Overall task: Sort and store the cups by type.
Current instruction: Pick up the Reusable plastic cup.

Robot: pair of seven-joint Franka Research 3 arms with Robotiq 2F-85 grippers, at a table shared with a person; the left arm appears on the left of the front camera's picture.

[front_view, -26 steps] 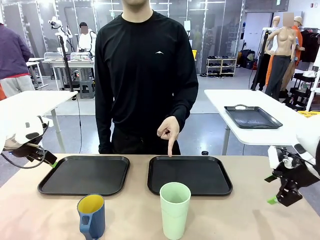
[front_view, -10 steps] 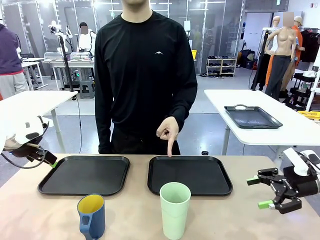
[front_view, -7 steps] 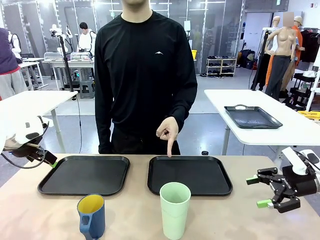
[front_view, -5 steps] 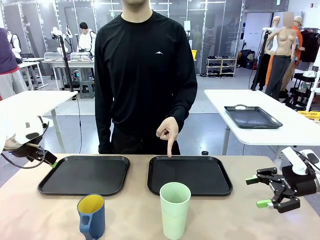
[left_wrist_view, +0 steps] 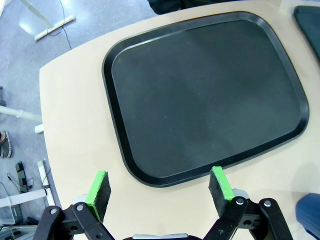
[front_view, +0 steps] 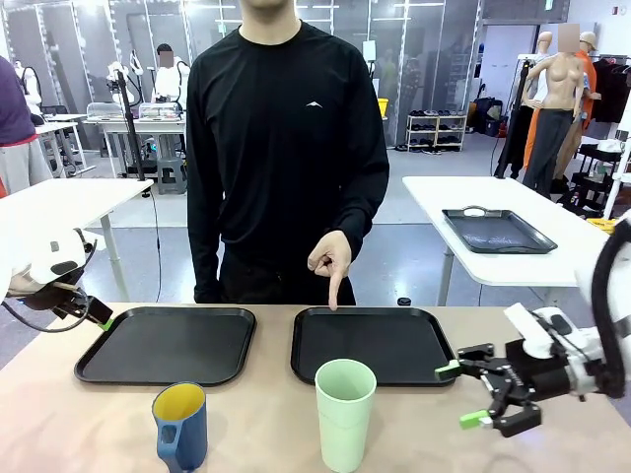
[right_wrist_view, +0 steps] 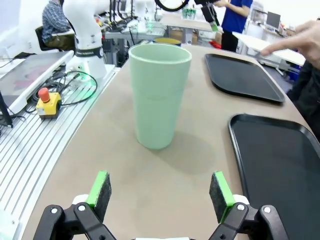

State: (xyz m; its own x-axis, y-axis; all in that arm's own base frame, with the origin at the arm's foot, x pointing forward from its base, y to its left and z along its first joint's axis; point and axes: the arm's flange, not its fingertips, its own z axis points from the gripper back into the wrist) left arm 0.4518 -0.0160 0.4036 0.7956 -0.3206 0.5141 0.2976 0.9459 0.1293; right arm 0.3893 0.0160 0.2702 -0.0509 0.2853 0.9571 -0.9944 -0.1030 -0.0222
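gaping wide and empty, right jaws facing the mint tumbler (right_wrist_view: 159,95); left jaws likewise, seemingly above a black tray (left_wrist_view: 200,90)

No lettering or numbers are reading clearly in any of the three views.

Closest candidates:
- Front view, centre of the frame: a small white peaked emblem (front_view: 314,102) is showing on the chest of the person's black shirt (front_view: 286,177). It is a shape with no letters.
- Right wrist view, upper left of the frame: a dark band (right_wrist_view: 88,51) is wrapping the white arm column (right_wrist_view: 84,25). It is carrying faint pale marks, too small to make out.
- Right wrist view, left edge: a yellow box with a red button (right_wrist_view: 47,106) is sitting off the tabletop (right_wrist_view: 125,170). Any label on it is too small to tell.
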